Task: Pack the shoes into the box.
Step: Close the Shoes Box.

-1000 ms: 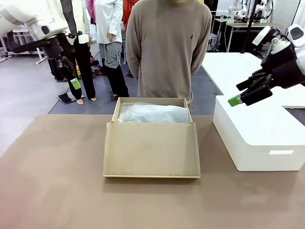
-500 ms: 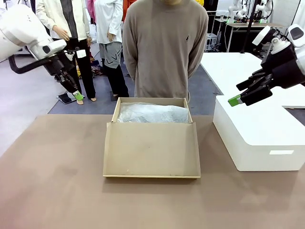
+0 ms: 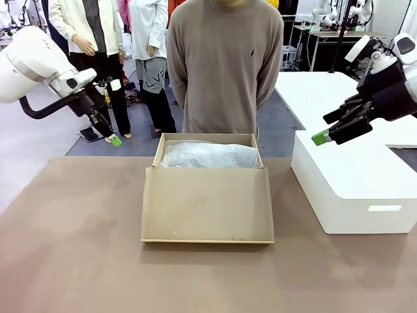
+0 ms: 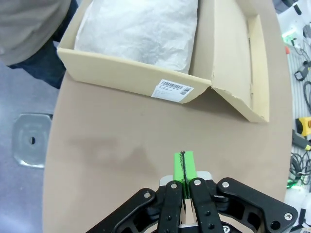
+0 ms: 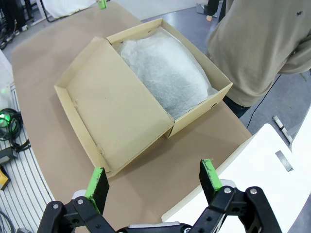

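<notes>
- White tissue paper [image 3: 208, 155] covers the inside of the box [image 3: 207, 195]; whatever lies under it cannot be made out.
- The person [image 3: 225, 65] stands at the far side of the bench [image 3: 71, 248], head cut off by the frame and hands hidden behind the body.
- The box sits mid-bench, its tray on the far side and its flap lid folded flat toward the robot.
- The left end effector [image 3: 115, 139] hangs over the bench's far left edge, well apart from the box. Its green pads are pressed together on nothing.
- The right end effector [image 5: 154, 182] is spread wide and empty, raised over the white block [image 3: 355, 189] to the right of the box.
- The left wrist view shows a barcode label [image 4: 173, 90] on the box's side wall. The right wrist view looks down into the tray and the bare inside of the lid.
</notes>
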{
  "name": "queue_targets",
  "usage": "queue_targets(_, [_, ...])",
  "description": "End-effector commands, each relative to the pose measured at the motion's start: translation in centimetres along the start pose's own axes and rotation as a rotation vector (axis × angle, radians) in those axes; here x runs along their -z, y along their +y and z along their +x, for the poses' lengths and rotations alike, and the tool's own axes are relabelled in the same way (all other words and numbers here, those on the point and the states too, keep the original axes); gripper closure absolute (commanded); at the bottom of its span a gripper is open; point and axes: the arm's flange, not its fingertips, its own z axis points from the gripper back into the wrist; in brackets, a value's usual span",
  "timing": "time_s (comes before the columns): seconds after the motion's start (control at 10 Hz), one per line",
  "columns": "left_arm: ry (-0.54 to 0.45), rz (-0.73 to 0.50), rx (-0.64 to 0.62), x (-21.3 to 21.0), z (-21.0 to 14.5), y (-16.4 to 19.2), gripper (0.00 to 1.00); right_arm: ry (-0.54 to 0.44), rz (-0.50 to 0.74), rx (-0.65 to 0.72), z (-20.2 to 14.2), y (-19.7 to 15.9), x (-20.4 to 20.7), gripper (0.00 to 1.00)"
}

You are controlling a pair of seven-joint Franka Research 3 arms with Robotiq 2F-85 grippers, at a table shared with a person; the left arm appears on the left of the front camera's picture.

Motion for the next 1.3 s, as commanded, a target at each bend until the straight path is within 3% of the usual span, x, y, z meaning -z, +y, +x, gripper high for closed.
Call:
queue_targets(0.0, [-0.002, 0.005, 0.006, -0.3, -0.2, 0.1, 1.0, -0.013, 0.01, 0.002, 0.0, -0.1, 0.0, 0.0])
queue_targets(0.5, [-0.001, 0.002, -0.001, -0.1, -0.1, 0.1, 1.0, -0.013, 0.01, 0.002, 0.0, -0.1, 0.0, 0.0])
queue_targets(0.8, [0.007, 0.135, 0.063, 2.3, -1.4, 0.4, 1.0, -0.013, 0.01, 0.002, 0.0, -0.1, 0.0, 0.0])
queue_targets(1.0, [0.009, 0.123, 0.118, 4.1, -2.5, 0.5, 1.0, -0.013, 0.01, 0.002, 0.0, -0.1, 0.0, 0.0])
queue_targets(1.2, [0.008, 0.021, 0.163, 6.0, -3.6, 0.2, 1.0, -0.013, 0.01, 0.002, 0.0, -0.1, 0.0, 0.0])
